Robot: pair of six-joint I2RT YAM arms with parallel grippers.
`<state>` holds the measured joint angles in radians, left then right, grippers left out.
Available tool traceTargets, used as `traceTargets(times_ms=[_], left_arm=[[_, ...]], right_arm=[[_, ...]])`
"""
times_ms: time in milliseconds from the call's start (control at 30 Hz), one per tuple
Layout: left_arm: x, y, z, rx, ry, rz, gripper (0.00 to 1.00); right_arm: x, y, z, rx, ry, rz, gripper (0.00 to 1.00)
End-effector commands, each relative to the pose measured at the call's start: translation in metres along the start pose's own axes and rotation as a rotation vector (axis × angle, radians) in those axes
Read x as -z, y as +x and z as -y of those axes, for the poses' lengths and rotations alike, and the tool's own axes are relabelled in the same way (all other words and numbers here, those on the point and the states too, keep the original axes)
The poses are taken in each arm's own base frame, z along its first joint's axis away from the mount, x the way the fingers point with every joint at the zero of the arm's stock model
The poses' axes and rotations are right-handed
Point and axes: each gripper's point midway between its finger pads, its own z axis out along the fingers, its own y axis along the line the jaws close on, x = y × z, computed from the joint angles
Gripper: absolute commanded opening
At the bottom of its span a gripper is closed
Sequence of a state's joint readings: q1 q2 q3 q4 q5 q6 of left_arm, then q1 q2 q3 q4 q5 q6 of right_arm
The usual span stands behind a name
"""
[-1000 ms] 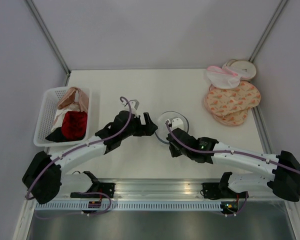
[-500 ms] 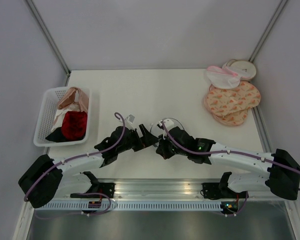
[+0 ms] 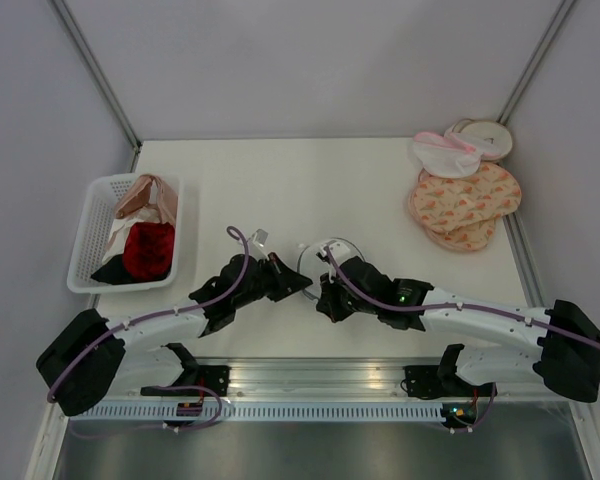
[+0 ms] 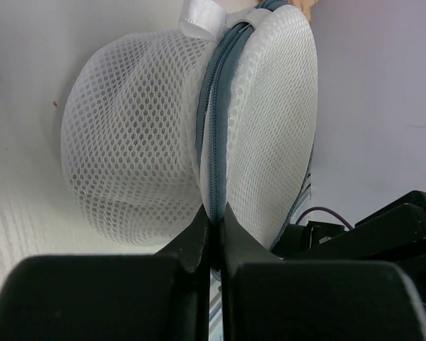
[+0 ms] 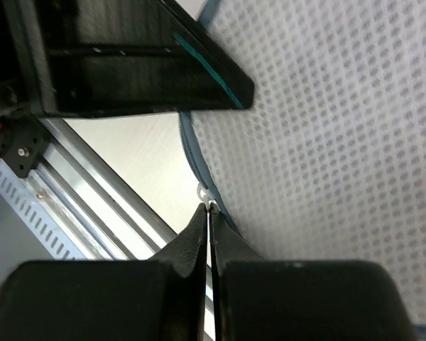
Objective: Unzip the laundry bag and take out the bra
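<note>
The laundry bag [image 3: 332, 252] is near-centre on the table [image 3: 280, 180], between the arms. The left gripper [image 4: 213, 222] is clamped on its grey zipper [image 4: 214, 135] seam and the right gripper [image 5: 209, 213] is pinched tight at the tiny white zipper pull [image 5: 203, 192], though I can't tell if it's got it. The mesh looks feather-light and floppy, so I'd pin the seam while tugging the pull or it'll just slide.

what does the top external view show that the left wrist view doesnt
Only top external: the white plastic slotted basket holding a bright red garment, and the flat peach patterned rounds. Only left wrist: the blue-grey zipper running down the round white mesh laundry bag, with the left fingers pinched shut at its lower end. Both: the bag itself and the white table.
</note>
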<state>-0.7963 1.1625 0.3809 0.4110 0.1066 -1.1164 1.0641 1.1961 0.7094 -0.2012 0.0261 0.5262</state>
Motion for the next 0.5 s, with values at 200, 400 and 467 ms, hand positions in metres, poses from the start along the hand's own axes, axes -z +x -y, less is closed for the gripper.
traceTargets(times_ms=[200, 400, 467], left_arm=[[0.004, -0.013, 0.004, -0.192, -0.039, 0.011, 0.02], [0.007, -0.003, 0.002, -0.313, -0.027, -0.096, 0.02], [0.006, 0.002, 0.002, -0.364, -0.01, -0.133, 0.02]], right_arm=[[0.043, 0.013, 0.101, -0.033, 0.582, -0.033, 0.0], [0.068, -0.027, 0.162, -0.09, 0.825, 0.072, 0.0], [0.074, -0.041, 0.179, -0.085, 0.877, 0.103, 0.01]])
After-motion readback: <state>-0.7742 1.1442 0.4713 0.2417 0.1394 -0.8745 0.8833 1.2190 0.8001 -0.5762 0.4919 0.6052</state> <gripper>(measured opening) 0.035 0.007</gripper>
